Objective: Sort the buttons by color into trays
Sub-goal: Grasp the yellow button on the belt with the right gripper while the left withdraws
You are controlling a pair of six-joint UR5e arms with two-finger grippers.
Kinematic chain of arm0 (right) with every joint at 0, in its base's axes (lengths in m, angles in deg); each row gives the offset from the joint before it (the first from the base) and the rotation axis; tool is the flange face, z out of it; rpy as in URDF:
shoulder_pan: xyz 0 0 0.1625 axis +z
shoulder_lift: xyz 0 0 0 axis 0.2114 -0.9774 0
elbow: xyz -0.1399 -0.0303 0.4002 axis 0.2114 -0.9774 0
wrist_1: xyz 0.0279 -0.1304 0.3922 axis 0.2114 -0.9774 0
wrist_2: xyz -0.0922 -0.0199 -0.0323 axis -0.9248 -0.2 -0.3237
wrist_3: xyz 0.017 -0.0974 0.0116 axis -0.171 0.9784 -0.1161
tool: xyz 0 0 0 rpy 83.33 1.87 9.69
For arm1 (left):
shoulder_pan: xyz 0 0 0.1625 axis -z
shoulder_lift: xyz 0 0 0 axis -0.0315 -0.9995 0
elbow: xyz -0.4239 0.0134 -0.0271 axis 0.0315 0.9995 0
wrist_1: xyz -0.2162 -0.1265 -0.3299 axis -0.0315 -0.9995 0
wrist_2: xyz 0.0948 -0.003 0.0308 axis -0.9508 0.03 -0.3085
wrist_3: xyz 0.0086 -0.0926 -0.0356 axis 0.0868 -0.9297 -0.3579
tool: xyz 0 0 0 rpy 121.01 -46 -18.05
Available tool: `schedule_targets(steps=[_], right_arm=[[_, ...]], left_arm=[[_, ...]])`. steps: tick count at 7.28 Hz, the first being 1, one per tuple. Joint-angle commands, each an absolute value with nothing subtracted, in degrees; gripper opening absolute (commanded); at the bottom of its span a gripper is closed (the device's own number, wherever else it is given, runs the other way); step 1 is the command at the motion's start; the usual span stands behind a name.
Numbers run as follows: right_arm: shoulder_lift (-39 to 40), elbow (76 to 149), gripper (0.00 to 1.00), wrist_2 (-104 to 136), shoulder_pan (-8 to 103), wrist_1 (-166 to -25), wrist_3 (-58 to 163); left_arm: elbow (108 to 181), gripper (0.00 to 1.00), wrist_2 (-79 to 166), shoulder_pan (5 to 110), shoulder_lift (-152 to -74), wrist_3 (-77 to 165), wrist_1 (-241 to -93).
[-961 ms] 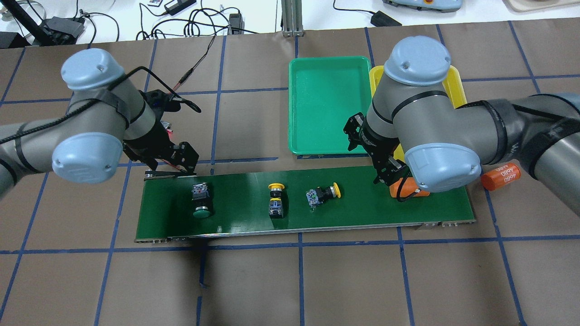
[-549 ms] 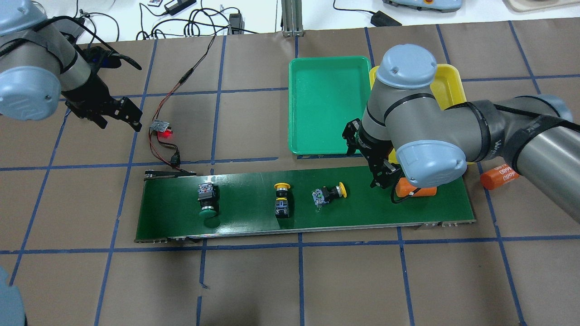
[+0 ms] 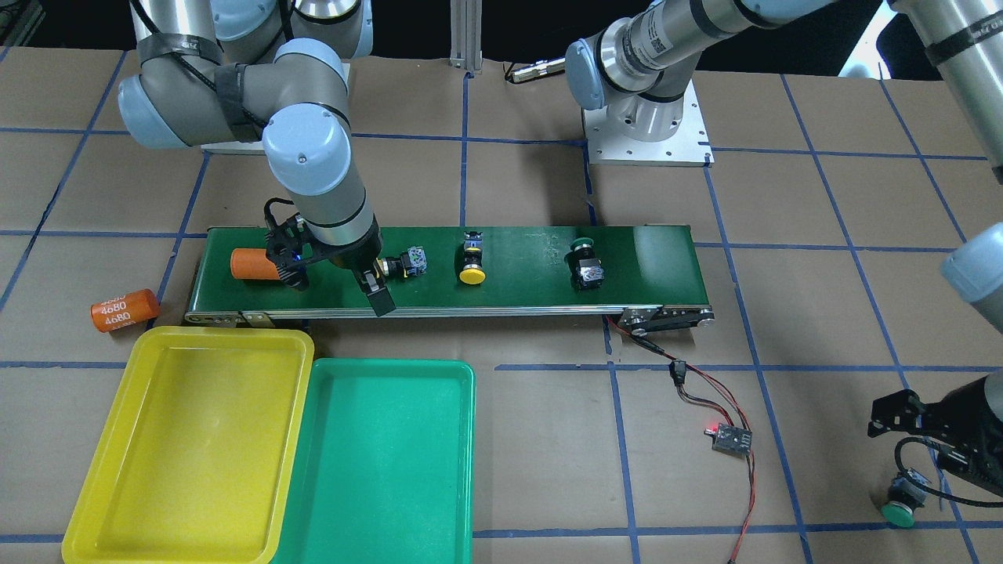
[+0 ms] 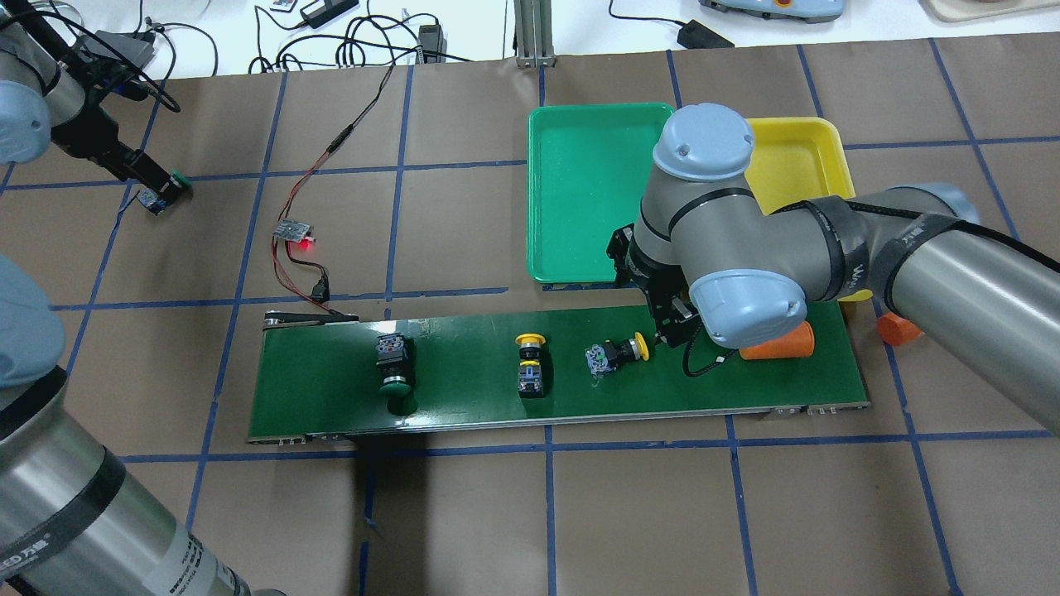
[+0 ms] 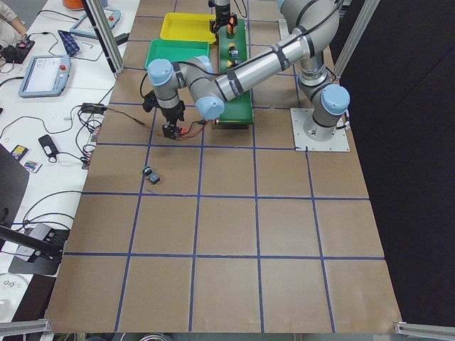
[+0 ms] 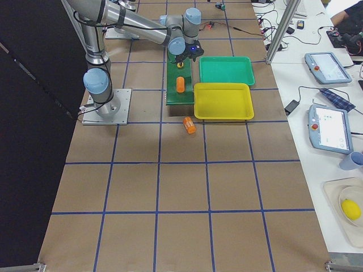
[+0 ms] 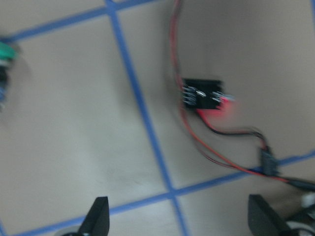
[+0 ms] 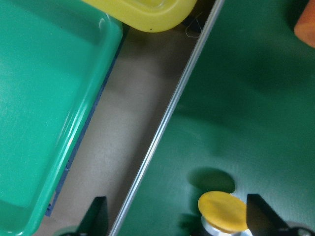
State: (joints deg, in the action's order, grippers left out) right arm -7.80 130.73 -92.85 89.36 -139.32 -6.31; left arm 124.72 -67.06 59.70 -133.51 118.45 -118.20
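On the glossy dark green belt (image 4: 464, 397) I saw three mushroom-capped buttons on blocky black-and-grey bodies: a green button (image 4: 396, 374) toward its left end, a yellow button (image 4: 530, 364) mid-belt, and a tipped yellow button (image 4: 617, 354) right by the right gripper (image 8: 174, 221), its fingers spread. Past the belt's far edge sat the shallow, round-cornered plastic teal tray (image 4: 580, 190) and yellow tray (image 4: 795, 165) side by side, and near the table's far left edge the left gripper (image 7: 179, 216), also spread, hovered beside the fourth button (image 4: 166, 189), green-capped. Matte brown paper gridded with blue tape covered the table (image 4: 580, 513); cables (image 4: 331, 41) tangled on the white bench (image 4: 580, 21) behind.

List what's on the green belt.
One green button, two yellow buttons and an orange cylinder lie on the belt. The right arm covers part of the cylinder and the belt beneath it.
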Motion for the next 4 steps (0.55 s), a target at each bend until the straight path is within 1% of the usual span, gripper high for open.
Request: schedule_targets(steps=[1,2,4], right_arm=[[-7.6,131.3,1.00,-92.7,89.9,-138.8,-6.7],[-7.7,132.7,1.00,-92.4,89.8,-138.8,-6.5],[-7.7,134.3,1.00,-92.8,89.8,-138.8,-6.5]], left_arm=[[115.5,1.00,-67.3,59.1,-141.4,127.5,-116.0],[112.3,1.00,-66.8,59.1,-144.0,127.4,-116.2],[113.0,1.00,-67.2,58.9,-145.9,125.3,-117.9]])
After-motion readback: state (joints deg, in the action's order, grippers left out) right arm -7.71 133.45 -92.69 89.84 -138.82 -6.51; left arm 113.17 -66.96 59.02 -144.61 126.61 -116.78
